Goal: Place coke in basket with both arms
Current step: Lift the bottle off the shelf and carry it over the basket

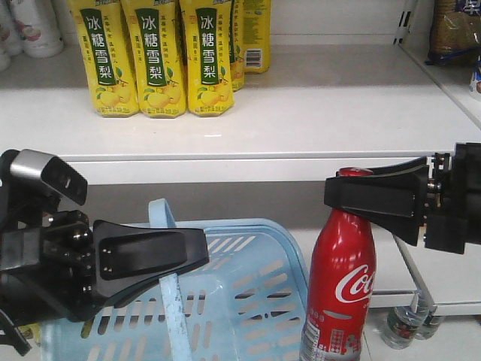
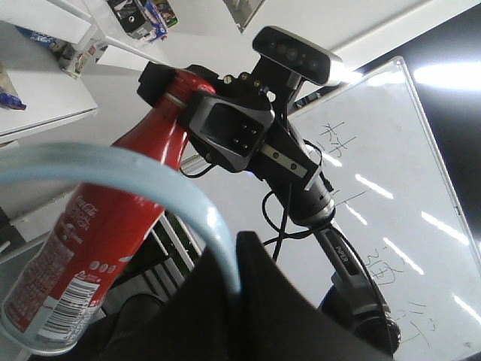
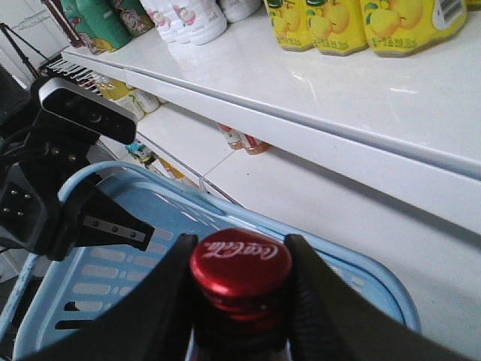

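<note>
Hanging by its neck from the right gripper [image 1: 337, 194], the coke [image 1: 342, 286] is shown upright in the front view, with its body below the jaws and its base cut off by the frame edge. Only the right wrist view shows the grip from above. There the red cap [image 3: 239, 262] is pinched between the two black jaws, which are closed against its sides, and the basket [image 3: 105, 289] is spread below and beyond them. Only the left wrist view shows the bottle's lower label and silver band, seen past the arc of the handle [image 2: 90, 159], with a whiteboard [image 2: 391, 165] behind the right arm. The right arm is reached in level from the side, jaws horizontal. Across from it, the left gripper [image 1: 192, 256] is also held level and pointed toward the bottle, with its silver-topped camera [image 1: 45, 169] above the wrist. The pale blue handle is passed between its jaws, which appear closed on it. Whether the coke is over the basket or just beside its rim cannot be told.
</note>
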Motion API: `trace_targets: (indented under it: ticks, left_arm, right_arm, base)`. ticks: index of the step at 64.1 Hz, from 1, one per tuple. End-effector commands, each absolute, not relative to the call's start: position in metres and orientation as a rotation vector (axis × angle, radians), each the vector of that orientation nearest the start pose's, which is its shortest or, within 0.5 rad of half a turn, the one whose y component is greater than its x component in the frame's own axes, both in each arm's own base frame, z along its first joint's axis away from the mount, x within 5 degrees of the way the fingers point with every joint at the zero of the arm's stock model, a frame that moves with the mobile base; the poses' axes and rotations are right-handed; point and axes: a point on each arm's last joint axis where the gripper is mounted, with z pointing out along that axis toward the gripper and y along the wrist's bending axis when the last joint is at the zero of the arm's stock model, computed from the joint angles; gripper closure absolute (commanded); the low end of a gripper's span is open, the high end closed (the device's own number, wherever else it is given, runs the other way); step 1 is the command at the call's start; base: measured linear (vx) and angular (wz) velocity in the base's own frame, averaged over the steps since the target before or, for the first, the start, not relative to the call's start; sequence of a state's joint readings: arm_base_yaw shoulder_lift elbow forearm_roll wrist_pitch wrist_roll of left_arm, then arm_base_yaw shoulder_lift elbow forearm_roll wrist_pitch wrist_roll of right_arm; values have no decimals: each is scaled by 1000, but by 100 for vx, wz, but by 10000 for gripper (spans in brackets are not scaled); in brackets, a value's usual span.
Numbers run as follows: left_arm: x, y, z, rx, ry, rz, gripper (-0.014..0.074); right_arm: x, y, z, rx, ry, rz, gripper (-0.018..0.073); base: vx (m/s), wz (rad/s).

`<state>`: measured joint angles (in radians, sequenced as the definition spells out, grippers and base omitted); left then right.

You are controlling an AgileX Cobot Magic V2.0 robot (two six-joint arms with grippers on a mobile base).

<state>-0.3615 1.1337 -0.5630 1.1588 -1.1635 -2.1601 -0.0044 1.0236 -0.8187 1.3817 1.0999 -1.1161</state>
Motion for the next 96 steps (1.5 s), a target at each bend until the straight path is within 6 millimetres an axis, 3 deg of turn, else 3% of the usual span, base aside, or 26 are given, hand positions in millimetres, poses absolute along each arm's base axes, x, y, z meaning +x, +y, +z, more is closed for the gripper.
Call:
trace_targets:
  ticks: [1,10,21,42,58,70,86,96]
  left_arm:
    - [144,-139,338,271,1611,-2201,603]
    - [144,-139,338,271,1611,-2201,603]
    - [144,-139,338,271,1611,-2201,603]
    - [144,-139,338,269,1612,-2199,603]
    - [144,-139,338,269,1611,-2200,603]
    - [144,-139,338,269,1611,-2200,603]
    - [144,-139,338,269,1611,-2200,603]
    - [144,-139,338,269,1611,-2200,603]
  right_arm:
    - [178,79,376,-545,1725,1155,564]
    - [180,93,372,-595,1714,1194,564]
    - [187,112,367,-597,1727,1047,564]
    - [192,155,339,-769,1811,943,564]
    - [197,162,320,-834,1902,907,536]
    - [196,161,317,-885,1912,875,393]
    - [196,161,317,-896,1913,873,66]
    - [193,160,320,-902,1900,868,25]
  base:
    - [0,0]
    - [0,0]
    - [0,0]
    - [0,0]
    - [0,0]
    - [0,0]
    - [0,0]
    - [0,0]
